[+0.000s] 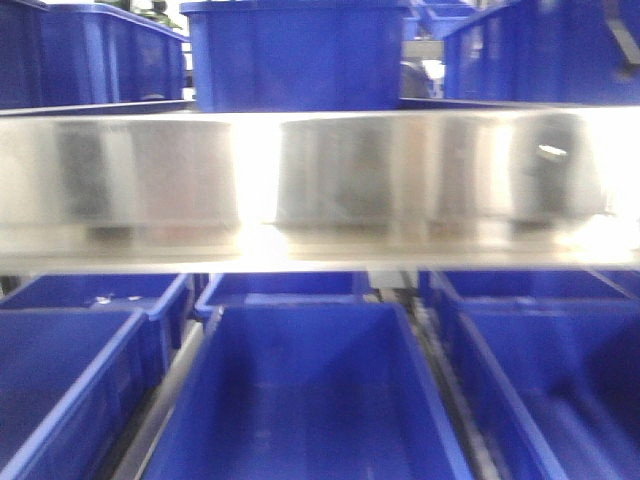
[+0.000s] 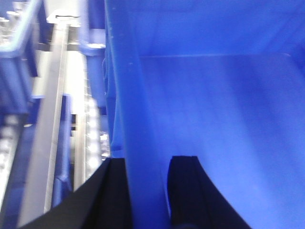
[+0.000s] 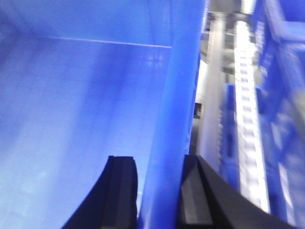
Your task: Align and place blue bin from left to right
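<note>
**Both arms on the bin: move it square**

Left gripper [image 2: 147, 162] has its jaws clamped over the bin's [image 1: 300, 400] left wall, and right gripper [image 3: 155, 160] has its jaws clamped over the right wall. The bin sits mid-rack [image 1: 165, 395] on the upper level, between neighbour bins [image 1: 60, 390]. My call: move both arms level and together, clear of the metal rail [image 1: 320, 180] below.

No text, label, brand, number or sign can be read in any view.

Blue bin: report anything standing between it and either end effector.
Nothing visible does. The left end effector straddles the left wall of the blue bin, the right end effector its right wall, one finger inside, one outside, walls filling the gaps.
</note>
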